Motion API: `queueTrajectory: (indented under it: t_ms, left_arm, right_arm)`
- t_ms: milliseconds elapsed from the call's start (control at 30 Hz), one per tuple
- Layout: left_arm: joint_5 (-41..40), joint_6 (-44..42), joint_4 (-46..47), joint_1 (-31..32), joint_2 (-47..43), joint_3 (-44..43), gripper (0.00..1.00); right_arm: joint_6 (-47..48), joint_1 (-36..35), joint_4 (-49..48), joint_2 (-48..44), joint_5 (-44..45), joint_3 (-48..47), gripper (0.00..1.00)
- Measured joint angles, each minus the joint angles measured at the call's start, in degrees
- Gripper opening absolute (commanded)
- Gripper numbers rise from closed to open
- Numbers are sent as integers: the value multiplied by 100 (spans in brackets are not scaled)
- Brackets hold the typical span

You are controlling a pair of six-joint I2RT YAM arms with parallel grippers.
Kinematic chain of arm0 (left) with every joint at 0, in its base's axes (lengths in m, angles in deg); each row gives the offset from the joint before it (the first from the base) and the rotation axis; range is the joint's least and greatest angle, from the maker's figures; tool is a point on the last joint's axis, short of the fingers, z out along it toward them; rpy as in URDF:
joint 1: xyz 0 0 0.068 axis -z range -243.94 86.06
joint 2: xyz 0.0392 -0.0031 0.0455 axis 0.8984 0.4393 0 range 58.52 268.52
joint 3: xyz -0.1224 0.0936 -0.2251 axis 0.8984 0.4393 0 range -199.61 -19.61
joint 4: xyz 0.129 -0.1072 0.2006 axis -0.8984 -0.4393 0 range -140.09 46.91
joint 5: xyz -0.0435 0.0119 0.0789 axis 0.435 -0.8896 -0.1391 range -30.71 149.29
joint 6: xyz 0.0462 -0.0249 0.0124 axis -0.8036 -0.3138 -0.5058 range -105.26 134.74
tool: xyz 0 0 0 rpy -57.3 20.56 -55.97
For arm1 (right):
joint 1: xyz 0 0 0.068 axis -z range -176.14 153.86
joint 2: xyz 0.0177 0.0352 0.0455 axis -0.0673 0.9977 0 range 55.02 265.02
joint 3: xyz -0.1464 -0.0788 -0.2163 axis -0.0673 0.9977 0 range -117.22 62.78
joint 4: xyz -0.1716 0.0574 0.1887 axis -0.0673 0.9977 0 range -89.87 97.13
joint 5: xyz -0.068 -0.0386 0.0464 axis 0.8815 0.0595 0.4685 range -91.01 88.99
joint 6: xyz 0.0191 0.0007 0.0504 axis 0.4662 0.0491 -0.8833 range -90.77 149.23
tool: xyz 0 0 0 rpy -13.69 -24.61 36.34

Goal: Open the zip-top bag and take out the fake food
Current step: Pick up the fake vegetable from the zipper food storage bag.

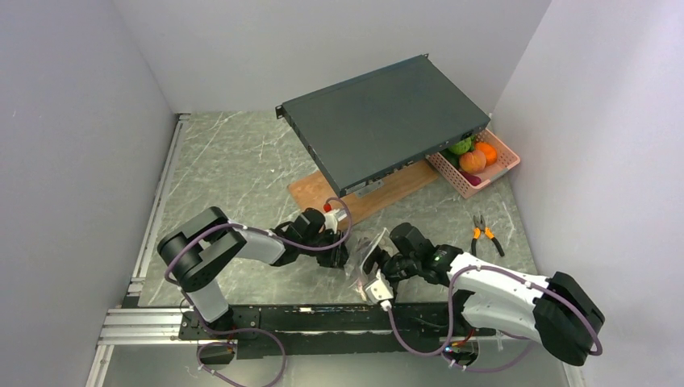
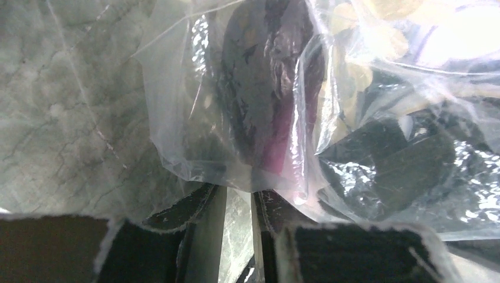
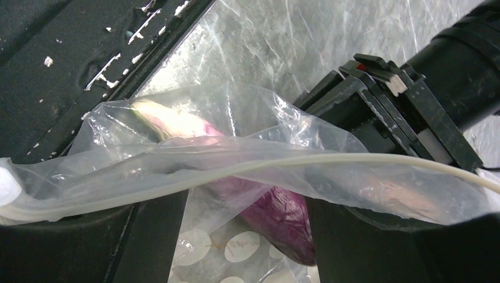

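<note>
The clear zip-top bag (image 1: 364,255) stands crumpled between my two grippers near the table's front. Inside it lies one purple piece of fake food (image 2: 265,88), which the right wrist view also shows as a purple piece (image 3: 283,218). My left gripper (image 1: 342,251) is at the bag's left side. In its wrist view, the left gripper (image 2: 240,193) has its jaws a narrow slit apart, with the bag's film (image 2: 177,130) caught over the tips. My right gripper (image 1: 390,264) is at the bag's right side. In its wrist view, the right gripper (image 3: 247,203) is open wide, with the bag's pale zip strip (image 3: 236,170) draped across both fingers.
A pink lattice basket (image 1: 502,165) at the back right holds orange and green toy food (image 1: 473,159). A large dark flat case (image 1: 387,121) leans over a wooden board (image 1: 379,193). Orange-handled pliers (image 1: 486,235) lie behind the right arm. Walls close in on both sides.
</note>
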Motion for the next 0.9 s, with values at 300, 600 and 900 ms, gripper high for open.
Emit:
queueTrajectory:
  t_ms: [300,600,900]
  left_arm:
    - [-33,-26,-22,-72,-173,197,30]
    - [-175,-136,-234,-76,-330,199,31]
    - [-245,-221,-332,-85,-417,227,32]
  right_arm:
    - [-210,278,660,-369,149,-339,83]
    - [98,573,997,-299,487,-382,68]
    - [400,627,820,-131,708,-391,46]
